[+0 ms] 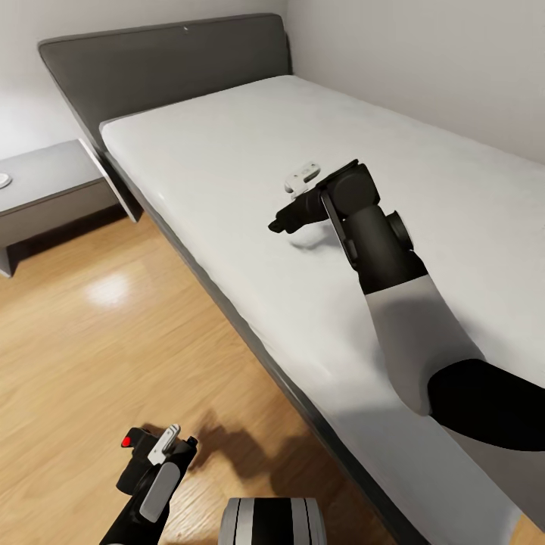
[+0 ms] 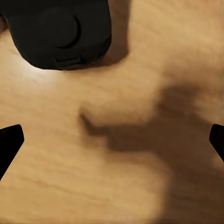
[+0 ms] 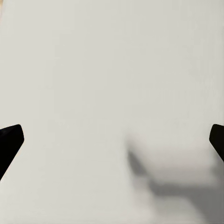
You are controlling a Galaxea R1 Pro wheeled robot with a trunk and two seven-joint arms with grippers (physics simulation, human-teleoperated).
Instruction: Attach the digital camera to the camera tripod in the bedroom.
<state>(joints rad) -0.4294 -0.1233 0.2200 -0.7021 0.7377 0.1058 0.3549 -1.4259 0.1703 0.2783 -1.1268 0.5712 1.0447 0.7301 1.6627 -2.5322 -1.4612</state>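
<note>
Reaching the right arm (image 1: 393, 303) over the mattress (image 1: 227, 174), its gripper (image 3: 112, 140) spread wide and empty above bare white.

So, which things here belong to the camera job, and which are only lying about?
For the job: bedroom; left gripper, open above the floor; right gripper, open over the mattress.
Just lying about: bed; nightstand; small white item on it.

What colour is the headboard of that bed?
Dark grey. The headboard shows best in the head view, standing behind the white mattress.
</note>
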